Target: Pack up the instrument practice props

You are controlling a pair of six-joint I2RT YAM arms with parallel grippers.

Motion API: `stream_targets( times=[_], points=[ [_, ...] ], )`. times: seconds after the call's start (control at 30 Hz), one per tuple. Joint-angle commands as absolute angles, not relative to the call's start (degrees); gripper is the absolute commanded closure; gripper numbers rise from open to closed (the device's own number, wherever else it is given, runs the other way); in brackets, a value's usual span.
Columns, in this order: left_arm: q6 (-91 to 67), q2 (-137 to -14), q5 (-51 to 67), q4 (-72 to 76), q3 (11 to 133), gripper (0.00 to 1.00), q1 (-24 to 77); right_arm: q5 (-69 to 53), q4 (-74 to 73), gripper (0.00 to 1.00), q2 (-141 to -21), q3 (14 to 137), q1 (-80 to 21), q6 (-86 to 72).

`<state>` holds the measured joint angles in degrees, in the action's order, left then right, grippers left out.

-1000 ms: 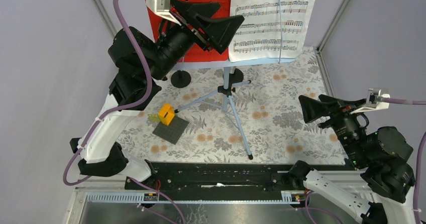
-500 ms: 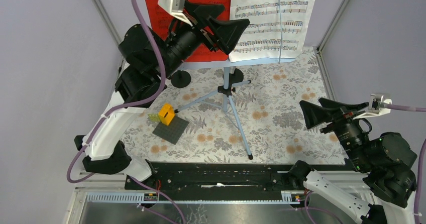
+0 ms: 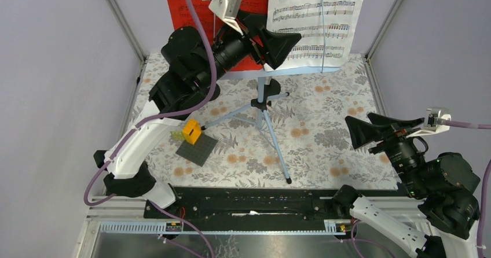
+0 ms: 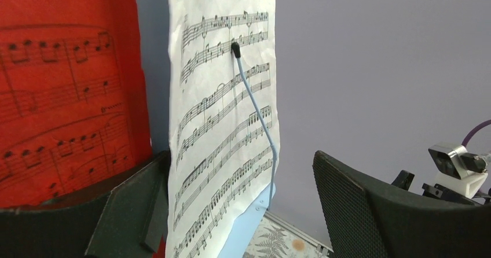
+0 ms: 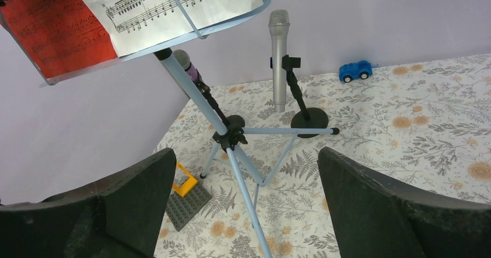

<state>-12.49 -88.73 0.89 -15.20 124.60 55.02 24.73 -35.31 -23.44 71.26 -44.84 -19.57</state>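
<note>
white music sheet (image 4: pixel 226 125) leans on the pale-blue stand (image 3: pixel 274 142), pinned by its wire arm (image 4: pixel 255 113). left fingers (image 4: pixel 133 212), apart, straddle the sheet's edge; right fingers (image 5: pixel 370 200), apart, hover right of the stand. tugging might tear it or topple the stand.

We read the white music sheet (image 4: pixel 226 125) as thin matt paper, slightly wavy. The red music sheet (image 4: pixel 63 96) is matt paper with a rougher, fibrous face. The sheet-music holder (image 5: pixel 197 95) has a smooth pale-blue tube; we cannot tell metal from plastic. The silver microphone (image 5: pixel 278 67) has a satin metallic body and a fine mesh head. Its mic mount (image 5: pixel 308 121) is matt black. The fingers (image 4: pixel 359 206) of the left gripper (image 4: pixel 241 159) are matt black plastic with a fine grid texture. The table cover (image 5: pixel 417 131) looks like matt printed cloth. The toy car (image 5: pixel 355 70) is glossy plastic.
</note>
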Motion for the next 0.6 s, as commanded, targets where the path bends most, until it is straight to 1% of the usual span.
stream_targets(
  times=[0.0,0.23,0.33,0.47,0.57],
  points=[
    [-12.33,-87.07,3.21,-12.45,122.27,0.1,55.2,24.32,-33.89,0.0,-23.34,71.01,-44.61,-17.98],
    [-11.16,-85.03,2.56,-11.32,116.97,0.18,55.2,23.41,-33.84,0.02,-24.62,72.07,-44.61,-17.69],
    [-10.46,-84.65,1.52,-10.86,116.02,0.27,55.22,23.25,-33.65,0.07,-25.39,73.35,-44.56,-17.23],
    [-10.03,-83.9,0.21,-9.81,115.02,0.33,55.21,22.39,-32.61,0.11,-26.9,75.72,-44.57,-16.14],
    [-9.76,-82.96,-1.62,-8.37,114.07,0.42,55.22,20.82,-32.08,0.17,-29.37,79.02,-44.56,-15.06]
  ],
)
